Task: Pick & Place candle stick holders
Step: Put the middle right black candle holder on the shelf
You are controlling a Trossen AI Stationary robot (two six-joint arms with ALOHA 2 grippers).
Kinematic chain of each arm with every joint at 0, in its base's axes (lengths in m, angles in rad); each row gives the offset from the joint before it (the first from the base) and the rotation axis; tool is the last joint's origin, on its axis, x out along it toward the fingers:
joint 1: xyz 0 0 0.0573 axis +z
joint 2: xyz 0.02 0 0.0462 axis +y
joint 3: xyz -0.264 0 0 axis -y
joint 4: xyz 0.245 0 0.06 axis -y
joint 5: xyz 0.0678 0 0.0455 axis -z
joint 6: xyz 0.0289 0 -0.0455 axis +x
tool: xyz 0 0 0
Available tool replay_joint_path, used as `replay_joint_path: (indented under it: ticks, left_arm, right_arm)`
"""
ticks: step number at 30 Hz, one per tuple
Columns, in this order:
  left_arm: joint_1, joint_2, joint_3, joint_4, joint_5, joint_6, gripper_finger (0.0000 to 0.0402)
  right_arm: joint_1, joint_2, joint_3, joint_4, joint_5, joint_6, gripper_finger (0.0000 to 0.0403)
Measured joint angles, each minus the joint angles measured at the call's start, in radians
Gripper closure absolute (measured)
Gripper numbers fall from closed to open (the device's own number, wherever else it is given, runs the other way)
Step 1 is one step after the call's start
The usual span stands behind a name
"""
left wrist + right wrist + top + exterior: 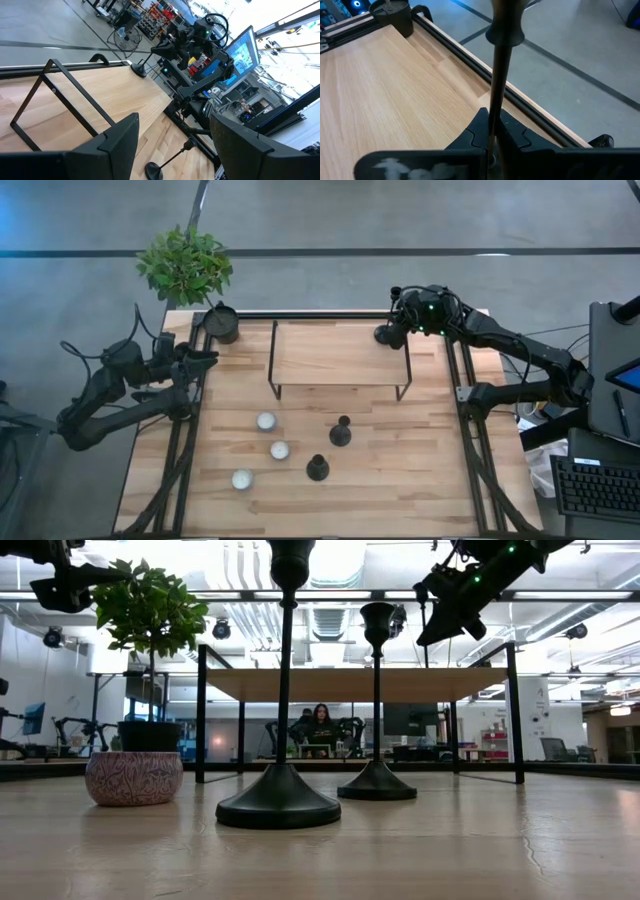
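Two black candle stick holders stand upright on their round bases on the wooden table; they also show in the low view. A third holder is at the far right corner of the raised wooden shelf. My right gripper is shut on that third holder. My left gripper is open and empty above the table's left edge. My right gripper pinches the holder's thin stem between its two fingers, which lie across the stem. The holder is upright, with its round base at the shelf's far right corner. I cannot tell whether the base touches the shelf.
A black pot with a green plant stands at the table's far left corner. Three small pale round pots stand left of the two holders. A person sits in the room behind.
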Motion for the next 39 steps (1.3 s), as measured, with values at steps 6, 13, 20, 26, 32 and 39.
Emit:
replay_joint_path:
  ticks: [6, 13, 20, 26, 32, 39]
  left_arm:
    - [0.000, 0.000, 0.000, 0.000, 0.000, 0.000, 0.0161]
    - [0.000, 0.000, 0.000, 0.000, 0.000, 0.000, 0.0161]
    - [0.000, 0.000, 0.000, 0.000, 0.000, 0.000, 0.0161]
    - [0.000, 0.000, 0.000, 0.000, 0.000, 0.000, 0.0161]
    - [0.000, 0.000, 0.000, 0.000, 0.000, 0.000, 0.0161]
    - [0.000, 0.000, 0.000, 0.000, 0.000, 0.000, 0.0161]
  right_arm:
    - [0.000, -0.005, -0.003, -0.002, -0.014, 0.018, 0.0392]
    - [0.000, -0.026, -0.004, -0.018, -0.021, 0.031, 0.0392]
    - [0.000, -0.047, -0.010, -0.046, -0.029, 0.035, 0.0392]
    - [0.001, -0.048, -0.011, -0.048, -0.029, 0.029, 0.0392]
    - [0.001, -0.048, -0.013, -0.053, -0.028, 0.029, 0.0392]
    - [0.001, -0.048, -0.014, -0.058, -0.029, 0.036, 0.0379]
